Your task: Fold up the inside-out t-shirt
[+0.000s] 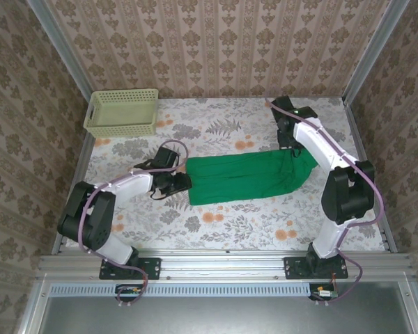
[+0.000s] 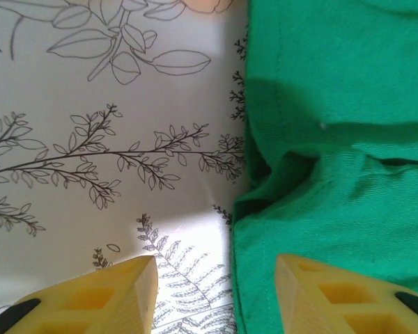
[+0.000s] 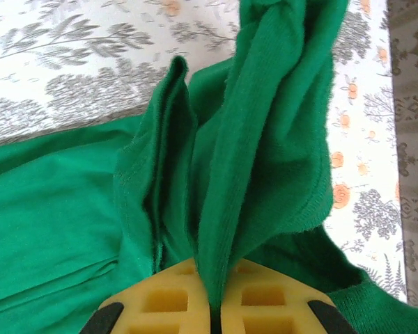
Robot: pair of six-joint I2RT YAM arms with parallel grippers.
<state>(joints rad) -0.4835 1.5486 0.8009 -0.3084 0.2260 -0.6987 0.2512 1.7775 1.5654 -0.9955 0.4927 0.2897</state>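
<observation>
t-shirt (image 1: 240,179) fold clamped between right gripper (image 3: 210,282) jaws; left gripper (image 2: 214,271) jaws apart, straddling shirt's edge

One green t-shirt (image 1: 247,177), one pale basket (image 1: 122,111), one left hand (image 1: 177,182), one right hand (image 1: 292,149).

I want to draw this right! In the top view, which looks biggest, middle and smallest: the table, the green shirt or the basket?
Largest: the table.
Next: the green shirt.
Smallest: the basket.

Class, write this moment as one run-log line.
left gripper open, straddling t-shirt edge | right gripper shut on t-shirt fold
</observation>
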